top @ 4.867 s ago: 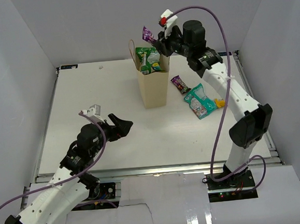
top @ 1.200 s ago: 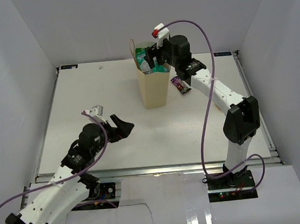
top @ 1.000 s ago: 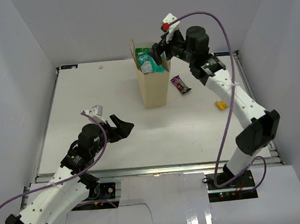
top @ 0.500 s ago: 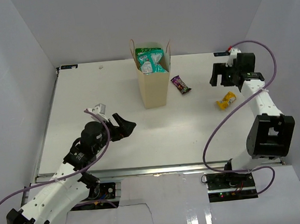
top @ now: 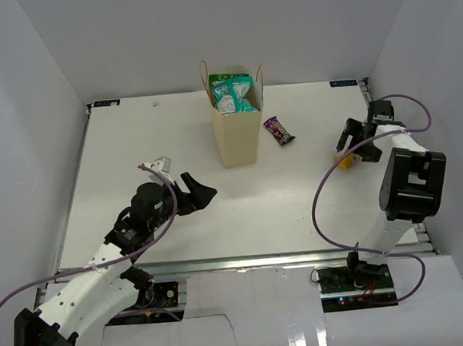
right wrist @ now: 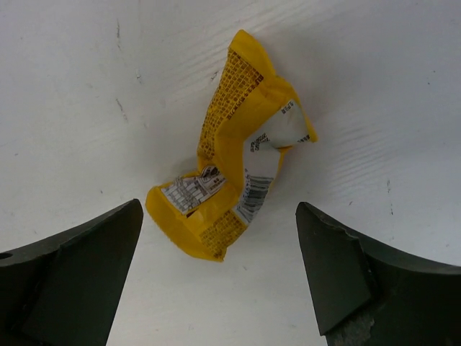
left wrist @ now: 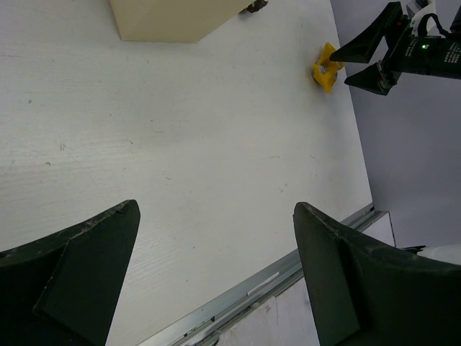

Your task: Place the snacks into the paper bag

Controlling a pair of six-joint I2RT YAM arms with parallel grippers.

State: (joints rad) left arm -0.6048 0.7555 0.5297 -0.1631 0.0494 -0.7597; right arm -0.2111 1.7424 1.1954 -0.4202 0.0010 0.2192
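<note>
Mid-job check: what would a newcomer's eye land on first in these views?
The tall paper bag stands at the far middle of the table, green and teal packets poking out of its top. Near the right edge, the open right gripper hangs above a crumpled yellow packet. A purple candy bar lies just right of the bag.
</note>
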